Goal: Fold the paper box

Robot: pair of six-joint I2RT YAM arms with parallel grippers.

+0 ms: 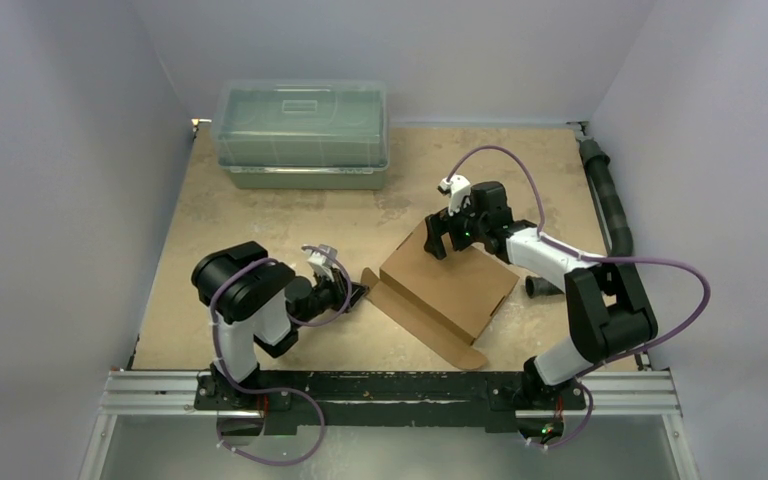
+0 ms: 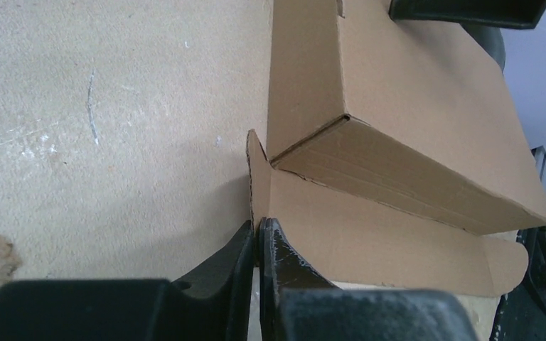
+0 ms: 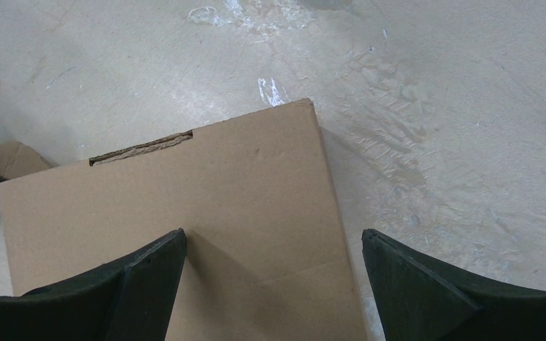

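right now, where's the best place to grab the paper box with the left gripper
Grip the small upright ear at the paper box corner nearest the left gripper, coming in from the left, low. It stands free as a thin edge the fingers can straddle; the top panel is broad and flat.

**Left pinched, right spread wide**

On the left arm [image 1: 245, 290]: folded tight above its base, black shoulder and elbow bunched high, forearm laid low and pointing right. Ends in the left gripper [image 1: 358, 293], held level close to the table. Fingers [image 2: 284, 266] closed with barely a slit between them, nipping the corner of an upright flap on the paper box [image 2: 398, 106].

On the right arm [image 1: 610, 315]: leans up from its base to a black elbow, then reaches a white forearm far forward and to the left. Ends in the right gripper [image 1: 445, 240], tipped downward. Fingers [image 3: 419, 291] parted wide, tips well apart.
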